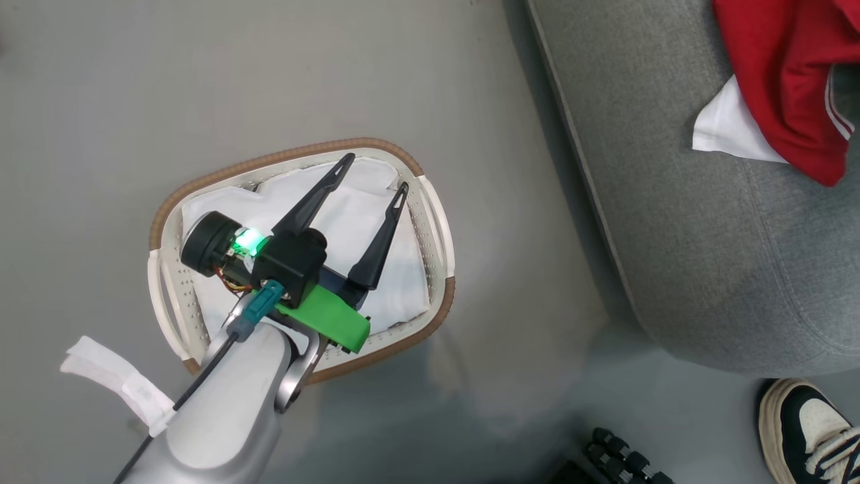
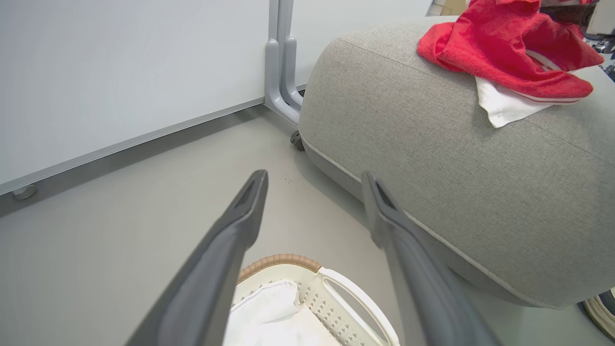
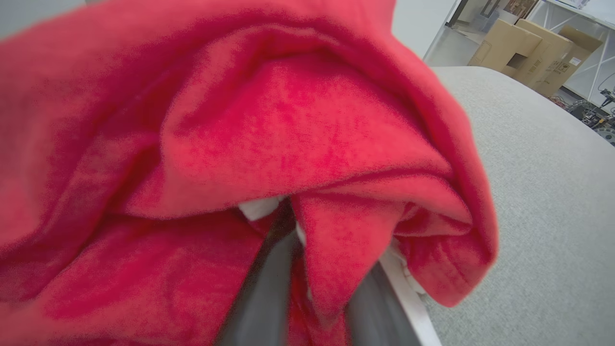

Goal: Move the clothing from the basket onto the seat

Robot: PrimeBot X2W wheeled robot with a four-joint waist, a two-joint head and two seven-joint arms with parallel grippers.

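1. Head view looks down on the basket [image 1: 269,161], which stands on the grey floor [image 1: 101,101] just beside the seat [image 1: 705,255], not touching it.
2. White liner cloth [image 1: 349,215] covers the inside of the basket.
3. The left gripper [image 1: 376,173] hangs over the basket with its two dark fingers spread wide and nothing between them. The tips point toward the far rim.
4. The clothing [image 1: 779,74] lies on the seat at the upper right, a bright red heap well apart from the basket. A white part [image 1: 729,128] pokes out from under it on the side toward the basket.
5. A shoe [image 1: 806,423] stands on the floor at the lower right, near the rounded corner of the seat.
6. In the left wrist view the left gripper [image 2: 314,177] again shows its fingers held far apart above the basket rim [image 2: 281,262]. Beyond them the seat [image 2: 432,158] carries the red clothing [image 2: 499,53] on its top surface, with white stripe trim showing along one edge.
7. In the right wrist view the right gripper [image 3: 326,250] is buried in the clothing [image 3: 288,120]. A red fold hangs between its two fingers [image 3: 269,298] and hides the tips, so I cannot tell whether it is pinching the cloth or has let go.
8. The seat [image 3: 543,192] lies directly under that bundle, and cardboard boxes [image 3: 528,53] stand in the background.
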